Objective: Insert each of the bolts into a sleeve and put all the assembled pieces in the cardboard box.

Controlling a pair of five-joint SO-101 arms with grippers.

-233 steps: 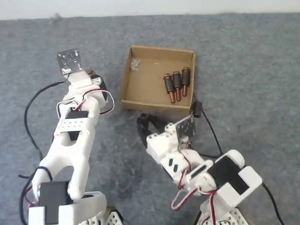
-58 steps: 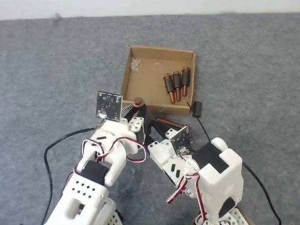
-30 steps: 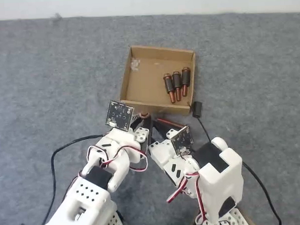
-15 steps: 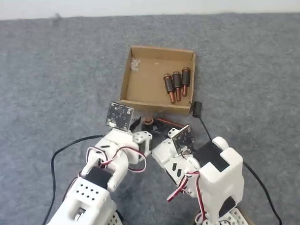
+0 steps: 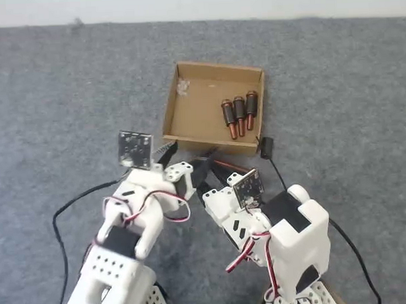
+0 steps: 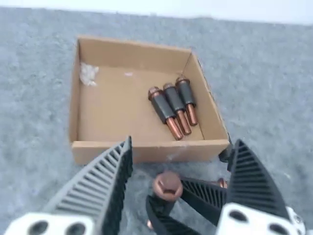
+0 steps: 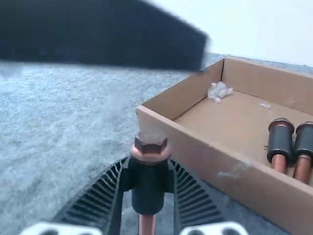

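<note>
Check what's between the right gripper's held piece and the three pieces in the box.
Only the cardboard box's near wall and bare box floor, seen in the left wrist view.

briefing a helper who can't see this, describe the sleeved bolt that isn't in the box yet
Find the cardboard box. Just outside its near wall, the right gripper is shut on one sleeved bolt, a copper hex head capping a black sleeve. The three others lie side by side inside the box; this one alone is held.

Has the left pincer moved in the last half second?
Yes. In the high view the left pincer has swung left, toward the near-left corner of the cardboard box, away from the bolt held by the right pincer.
</note>
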